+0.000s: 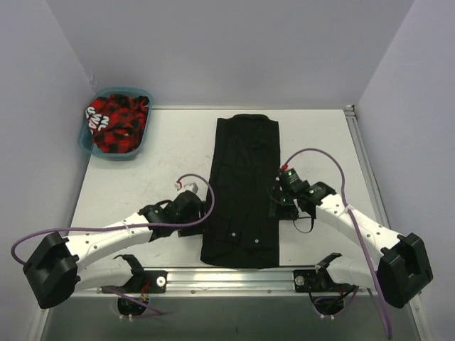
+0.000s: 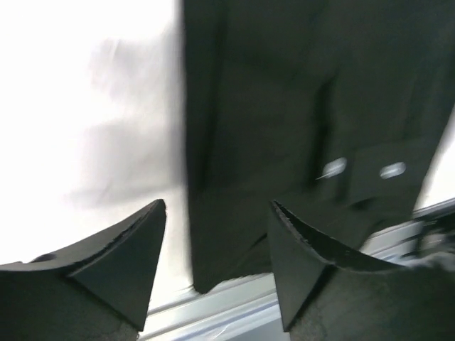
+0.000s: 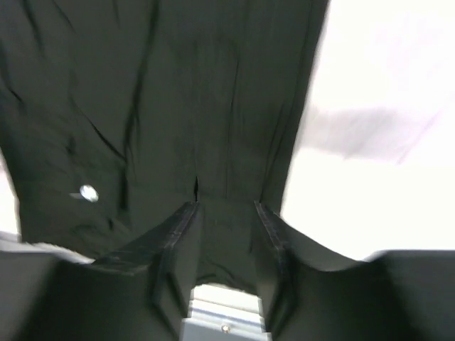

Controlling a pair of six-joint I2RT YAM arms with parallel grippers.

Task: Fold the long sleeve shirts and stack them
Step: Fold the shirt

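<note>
Pale, bare walls close in a white bench [image 1: 156, 163] on three sides. At its middle lies the black shirt [image 1: 242, 192], soft matte cloth folded into a long, narrow rectangle, its collar end at the far side and its hem end just short of the metal rail [image 1: 227, 273] along the near edge. Faint creases run down its length, and small pale buttons [image 2: 332, 168] show near the hem.

At the shirt's left edge, toward the hem, the left end effector [image 2: 217, 209] hangs with its dark wedge-shaped fingers spread wide and gripping nothing; the cloth's edge lies beneath the gap. The right end effector [image 3: 226, 207] sits at the shirt's right edge, about halfway along, fingers partly apart with black cloth showing between them; I cannot tell whether it pinches the fabric.

Well apart, in the far left corner, a teal plastic basket [image 1: 84, 135] holds crumpled red-and-black cloth [image 1: 117, 124].
</note>
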